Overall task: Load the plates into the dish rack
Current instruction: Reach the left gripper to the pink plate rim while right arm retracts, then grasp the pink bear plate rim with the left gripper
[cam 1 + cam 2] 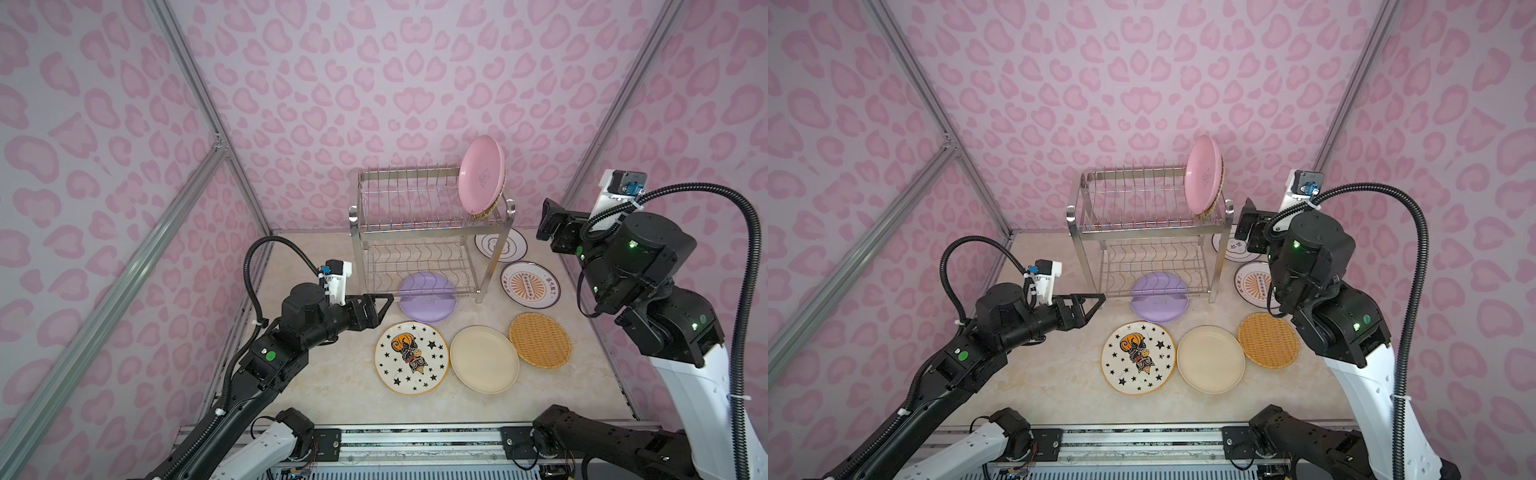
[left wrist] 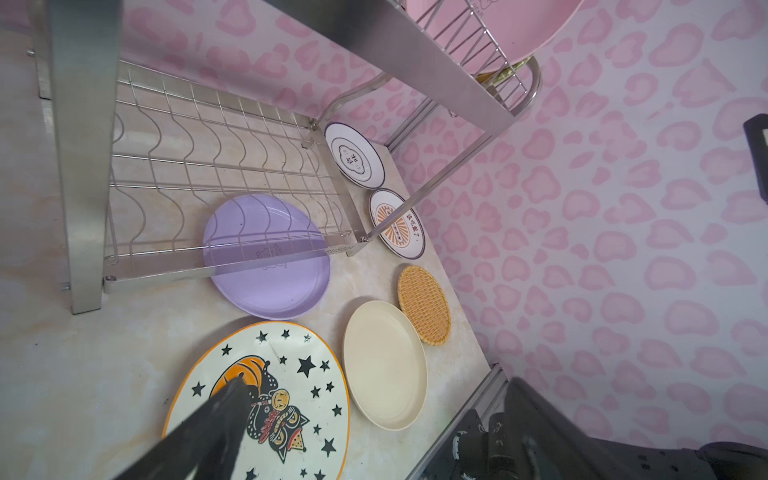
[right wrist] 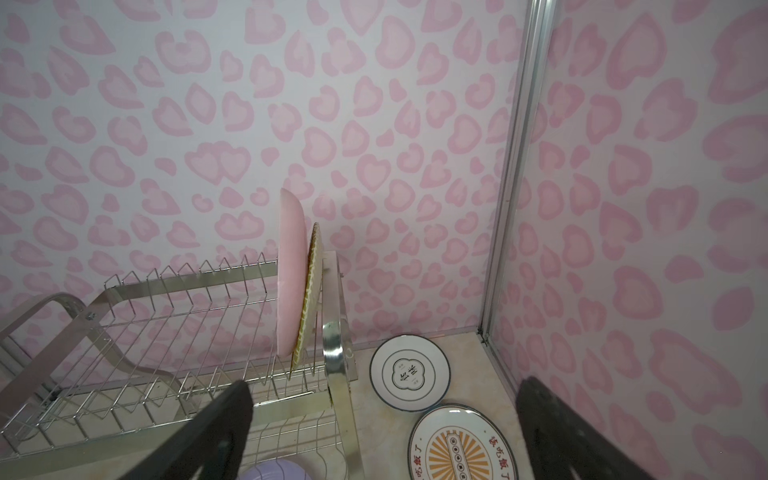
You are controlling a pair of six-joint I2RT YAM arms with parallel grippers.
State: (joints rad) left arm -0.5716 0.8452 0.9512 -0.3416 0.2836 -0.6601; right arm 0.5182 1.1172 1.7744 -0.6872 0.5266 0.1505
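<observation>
- Right wrist view shows the pink plate and a wicker plate edge-on, upright in the dish rack's top tier; right fingers spread, empty.
- Both top views show six other plates flat on the table; left fingers apart, empty.

So the whole cell is basically a box papered in pink: the back wall, left wall and right wall all wear the same pale sheet covered in blotchy pink heart-ish leopard spots. Silver aluminium runs up the far corners, a left post and a right post, plus a diagonal brace crossing the left wall. The tabletop is a glossy beige marble look with faint veining. Along the near edge sits a silver metal rail with black brackets. Light's soft and even, a bit dimmer toward the corners of both top views.
</observation>
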